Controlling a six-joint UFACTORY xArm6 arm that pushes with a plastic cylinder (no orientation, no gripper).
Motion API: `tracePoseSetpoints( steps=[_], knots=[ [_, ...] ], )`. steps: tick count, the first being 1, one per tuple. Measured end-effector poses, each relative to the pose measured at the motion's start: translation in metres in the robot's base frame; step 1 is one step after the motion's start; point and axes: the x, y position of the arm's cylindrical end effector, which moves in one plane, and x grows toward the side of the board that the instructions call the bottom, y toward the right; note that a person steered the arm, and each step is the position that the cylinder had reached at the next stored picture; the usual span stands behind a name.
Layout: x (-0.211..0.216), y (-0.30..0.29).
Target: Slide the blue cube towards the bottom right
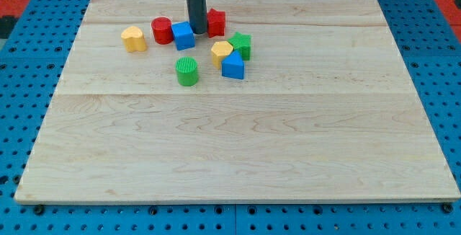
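Wooden board [238, 148], pale planks, fills most of the view, sitting on a blue pegboard surface [21, 120] with red patches at the top corners. All blocks crowd near the board's top edge, left of centre.

Dark rod [195, 1] comes down from the view's top; my tip [197, 32] ends right at the blue cube's upper right side, touching or just beside it, between the blue cube and the red star-like block. No jaws on this rig, just the plain rod, so nothing to read as open or closed.

Blue cube [184, 35]: solid mid-blue, lighter top face, turned slightly so a corner faces the view's bottom. Sits near the top edge, left of centre, touching the red cylinder [161, 30] on its left.

Red star-like block [215, 22] just right of the rod. Yellow heart-like block [133, 39] furthest left, apart. Green cylinder [186, 71] alone below the blue cube. Cluster to the right: yellow hexagon-ish block [221, 52], green block [241, 45], blue triangular block [233, 65], all touching.
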Motion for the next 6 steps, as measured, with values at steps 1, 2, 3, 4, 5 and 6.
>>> tracePoseSetpoints(
  steps=[1,2,3,4,5,6],
  knots=[
    [0.006,-0.007],
    [0.031,-0.012],
    [0.041,-0.025],
    [0.044,-0.031],
    [0.054,-0.034],
    [0.059,-0.036]
  ],
)
